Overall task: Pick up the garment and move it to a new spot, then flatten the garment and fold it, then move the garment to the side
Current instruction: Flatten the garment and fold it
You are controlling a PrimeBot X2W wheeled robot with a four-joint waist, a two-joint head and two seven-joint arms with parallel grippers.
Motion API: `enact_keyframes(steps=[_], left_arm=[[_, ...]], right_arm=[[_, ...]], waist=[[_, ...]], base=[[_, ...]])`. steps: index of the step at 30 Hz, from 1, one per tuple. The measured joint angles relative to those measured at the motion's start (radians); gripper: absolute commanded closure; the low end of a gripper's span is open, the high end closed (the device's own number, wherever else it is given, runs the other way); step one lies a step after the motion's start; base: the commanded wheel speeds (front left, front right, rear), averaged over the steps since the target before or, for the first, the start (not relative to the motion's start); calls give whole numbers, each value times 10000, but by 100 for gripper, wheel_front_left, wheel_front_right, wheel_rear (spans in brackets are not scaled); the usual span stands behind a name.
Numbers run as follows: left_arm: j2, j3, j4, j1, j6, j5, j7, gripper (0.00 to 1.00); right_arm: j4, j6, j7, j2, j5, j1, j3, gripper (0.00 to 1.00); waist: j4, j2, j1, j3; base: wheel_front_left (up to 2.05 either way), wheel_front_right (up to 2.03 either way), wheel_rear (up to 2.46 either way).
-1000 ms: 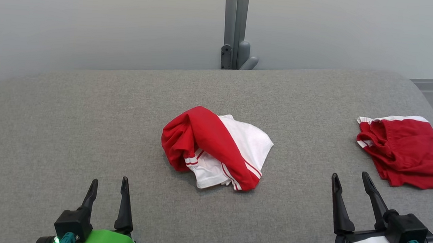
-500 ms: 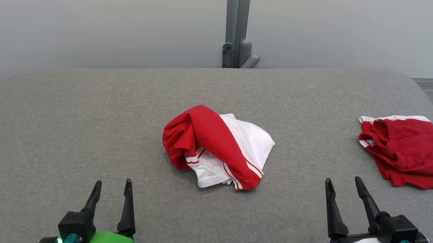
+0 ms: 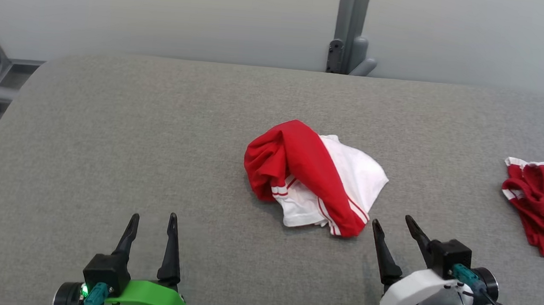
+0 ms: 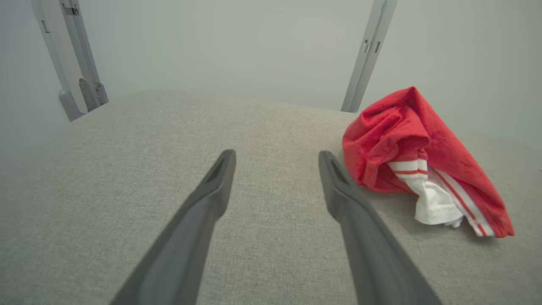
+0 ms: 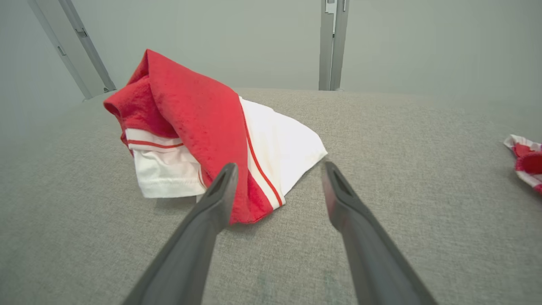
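I see the crumpled red-and-white garment [image 3: 315, 177] lying near the middle of the grey padded surface [image 3: 158, 130], my right gripper [image 3: 391, 220] just beside its near edge, my left gripper [image 3: 154, 215] well apart, both 2-fingered ends spread and empty.

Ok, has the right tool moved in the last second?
Yes. The camera turned too, but against the crumpled garment, the right tool has closed in leftward, nearly reaching its red corner.

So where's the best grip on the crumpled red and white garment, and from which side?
Likely the near striped corner of the garment, from the robot's right: it lies low at the heap's edge, just ahead of the open right gripper; the rest bunches higher.
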Motion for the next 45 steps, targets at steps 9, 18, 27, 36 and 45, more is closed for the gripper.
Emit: enact_keyframes(steps=[9, 18, 27, 36, 45], left_arm=[[0, -226, -159, -319, 94, -161, 0, 0], [0, -232, -192, -349, 282, -326, 0, 0], [-2, -378, -188, -348, 309, -416, 0, 0], [-4, -474, -90, -321, 353, -462, 0, 0], [-4, -504, -10, -249, 353, -487, 0, 0]], right_arm=[[2704, 0, 2, 13, -59, -1683, 322, 0], [2821, 0, 2, 13, -82, -2112, -349, 100], [834, 0, 2, 2, 631, -2392, 56, 100], [-1026, 0, 0, -6, 1087, -2760, 1641, 100], [-2207, 0, 211, -17, 1908, -4132, 2213, 100]], waist=[[1254, 0, 0, 668], [1680, 0, 0, 990], [1263, 0, 0, 836], [1097, 0, 0, 478], [1089, 0, 0, 108]], base=[[0, 0, 0], [0, 0, 0], [0, 0, 0], [0, 0, 0], [0, 0, 0]])
